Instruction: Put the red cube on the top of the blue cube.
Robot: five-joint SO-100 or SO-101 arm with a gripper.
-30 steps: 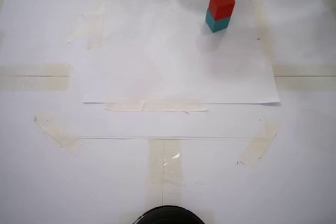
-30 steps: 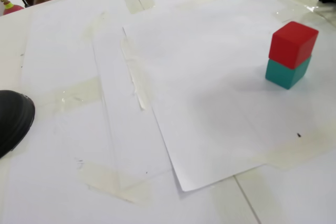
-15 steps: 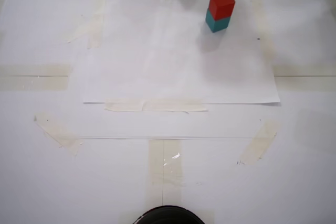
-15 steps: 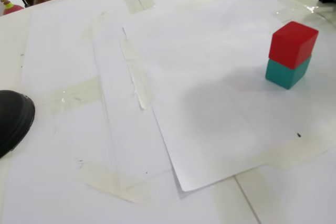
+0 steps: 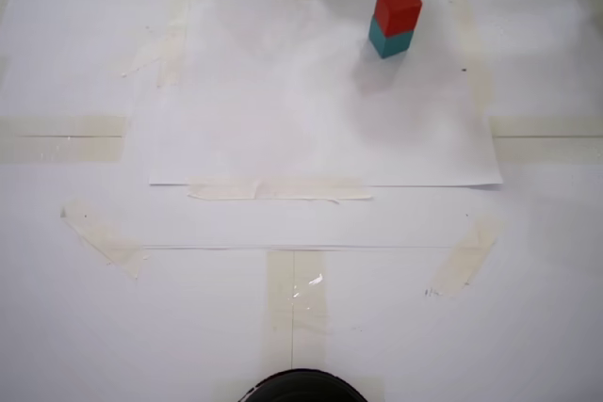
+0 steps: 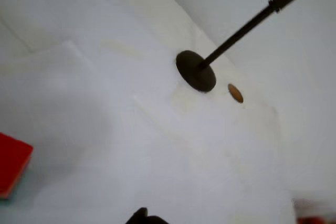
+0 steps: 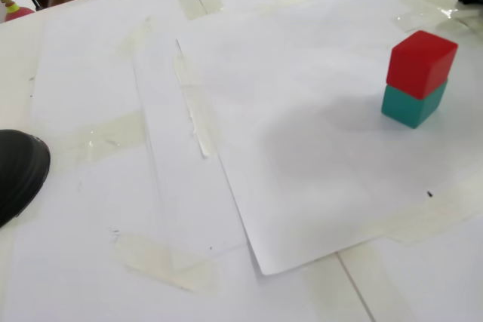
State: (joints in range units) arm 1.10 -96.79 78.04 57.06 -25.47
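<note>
Red cube atop blue cube.

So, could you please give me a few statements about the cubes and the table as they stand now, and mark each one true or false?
1. The red cube sits on top of the blue cube. True.
2. The gripper is closed around the red cube. False: nothing grips it in either fixed view; no fingers touch the stack.
3. The stack stands on a white paper sheet taped to the table. True.
4. The red cube lies beside the blue cube on the sheet. False: it rests on top, slightly turned relative to it.
5. In the wrist view, a black round stand base with a thin rod rests on the table. True.
</note>
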